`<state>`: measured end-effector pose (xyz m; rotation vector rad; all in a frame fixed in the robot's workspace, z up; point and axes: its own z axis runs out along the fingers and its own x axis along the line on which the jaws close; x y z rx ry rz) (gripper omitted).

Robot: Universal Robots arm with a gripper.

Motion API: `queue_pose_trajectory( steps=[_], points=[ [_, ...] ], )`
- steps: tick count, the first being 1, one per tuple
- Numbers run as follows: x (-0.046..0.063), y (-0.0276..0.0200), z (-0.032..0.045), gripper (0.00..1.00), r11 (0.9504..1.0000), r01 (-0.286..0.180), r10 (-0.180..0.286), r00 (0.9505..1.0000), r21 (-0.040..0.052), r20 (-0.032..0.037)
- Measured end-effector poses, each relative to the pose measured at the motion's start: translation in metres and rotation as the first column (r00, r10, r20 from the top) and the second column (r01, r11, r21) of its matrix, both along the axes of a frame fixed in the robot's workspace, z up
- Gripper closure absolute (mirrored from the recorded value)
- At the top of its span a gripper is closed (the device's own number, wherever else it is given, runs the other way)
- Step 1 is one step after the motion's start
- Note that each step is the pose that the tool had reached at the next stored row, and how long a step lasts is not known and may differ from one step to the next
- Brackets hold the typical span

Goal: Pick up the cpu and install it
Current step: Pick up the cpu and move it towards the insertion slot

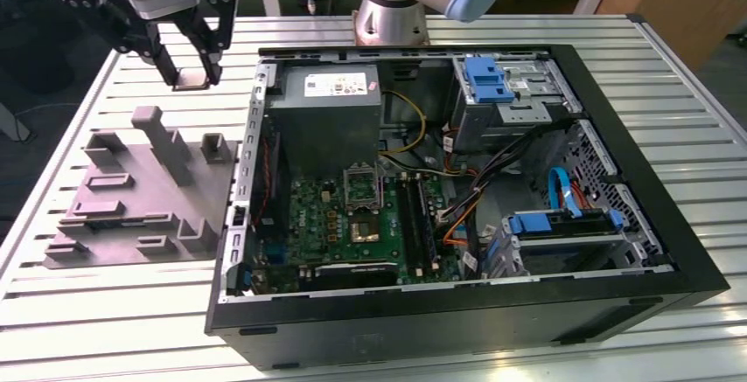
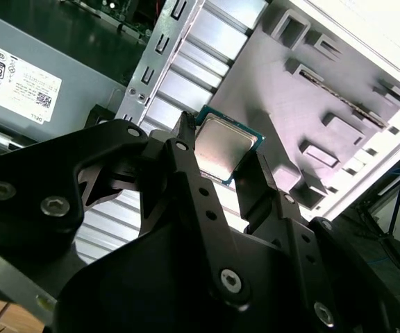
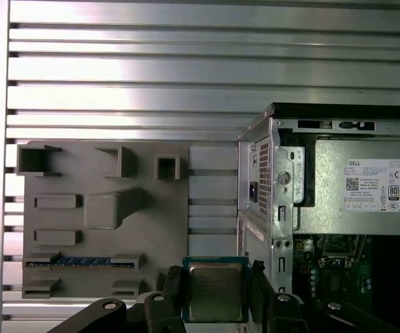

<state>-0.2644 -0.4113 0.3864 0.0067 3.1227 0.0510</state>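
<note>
My gripper (image 1: 192,78) hangs in the air above the slatted table, at the exterior view's upper left, between the grey moulded tray (image 1: 140,194) and the open computer case (image 1: 467,190). Its black fingers are shut on the cpu (image 3: 215,291), a small square chip with a silvery metal top and a green edge, seen also in the second wrist view as the cpu (image 2: 224,146) clamped by two opposite sides. The motherboard's cpu socket (image 1: 363,184) lies open inside the case, well away from the gripper toward the exterior view's right.
The grey tray (image 3: 103,215) with raised blocks holds a memory stick (image 3: 82,261) in one slot. A power supply (image 1: 331,107), cables and blue drive brackets (image 1: 488,80) fill the case. The arm's base (image 1: 391,15) stands behind the case.
</note>
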Motion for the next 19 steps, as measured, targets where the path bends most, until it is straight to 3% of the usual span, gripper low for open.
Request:
queue_pose_trajectory(
  steps=[19],
  points=[
    [0.011, 0.0, 0.0, 0.53, 1.0, 0.0, 0.0, 1.0, 0.0, 0.0]
  ],
)
